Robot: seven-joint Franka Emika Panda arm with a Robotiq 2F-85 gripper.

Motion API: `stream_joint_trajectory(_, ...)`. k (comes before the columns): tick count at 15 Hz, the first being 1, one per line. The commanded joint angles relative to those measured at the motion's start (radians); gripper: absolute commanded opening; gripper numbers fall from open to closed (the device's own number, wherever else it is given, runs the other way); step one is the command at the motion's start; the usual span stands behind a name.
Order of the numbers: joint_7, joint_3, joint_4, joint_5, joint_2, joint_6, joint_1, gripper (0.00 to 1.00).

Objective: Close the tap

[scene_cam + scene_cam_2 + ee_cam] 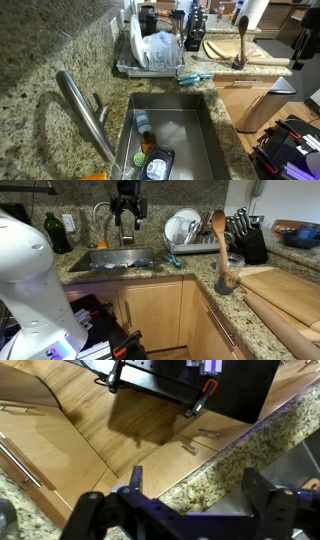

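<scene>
Exterior view, from above: the tap (85,118) rises slanting from the granite worktop (40,60) beside the sink (212,128), with its thin lever (100,104) standing off the spout. My pincer is not in frame.

Exterior view, from the front: my pincer (126,224) hangs above the sink, near the tap, apart from it.

Wrist view: the fingers (131,482) are spread wide with nothing between them. The tap is out of frame.

Assessment: approach step. The next move calls for aligning with the lever and pressing it shut.
</scene>
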Motion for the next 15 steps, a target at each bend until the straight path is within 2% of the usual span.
stream_joint_trajectory(1,0.003,0.136,-0.018,0.02,0.113,0.134,0.101,1.0)
stream_joint_trajectory(3,0.037,0.224,0.007,0.006,0.212,0.222,0.155,1.0)
stream_joint_trajectory(4,0.041,0.238,0.026,-0.002,0.232,0.232,0.165,1.0)
stream_joint_trajectory(5,0.039,0.212,-0.008,0.009,0.164,0.198,0.153,1.0)
stream_joint_trajectory(7,0.056,0.248,0.005,0.007,0.212,0.228,0.174,1.0)
stream_joint_trajectory(8,0.081,0.256,-0.001,-0.028,0.215,0.249,0.158,1.0)
stream_joint_trajectory(10,0.114,0.271,-0.021,-0.037,0.262,0.385,0.163,1.0)
stream_joint_trajectory(14,0.135,0.349,-0.017,0.037,0.421,0.74,0.247,1.0)
stream_joint_trajectory(15,0.161,0.375,-0.003,0.023,0.469,0.825,0.254,1.0)
